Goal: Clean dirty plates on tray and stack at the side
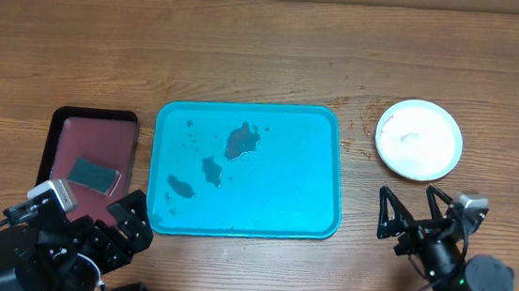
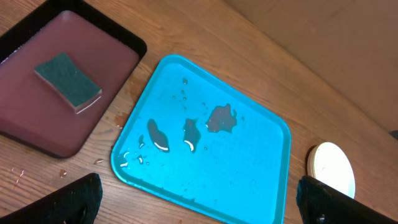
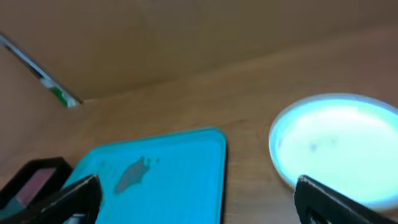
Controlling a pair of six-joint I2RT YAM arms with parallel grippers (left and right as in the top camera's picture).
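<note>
The turquoise tray (image 1: 322, 132) lies mid-table with brown smears (image 1: 241, 140) and drops on it, and no plate on it. Right of it, on the wood, sits a white round plate (image 1: 419, 139) with a pale rim; anything beneath it is hidden. My left gripper (image 1: 131, 219) is open at the tray's near-left corner, holding nothing. My right gripper (image 1: 412, 208) is open just in front of the plate, also holding nothing. The left wrist view shows the tray (image 2: 261, 180) and plate (image 2: 333, 168) between my spread fingers. In the right wrist view the plate (image 3: 336, 146) is at right and the tray (image 3: 180, 180) at left.
A maroon tray with a black rim (image 1: 91, 131) stands left of the turquoise one, with a dark-green sponge (image 1: 94, 173) lying in it. From the left wrist the sponge (image 2: 68, 79) and maroon tray (image 2: 37, 124) show at upper left. Bare wood lies behind both trays.
</note>
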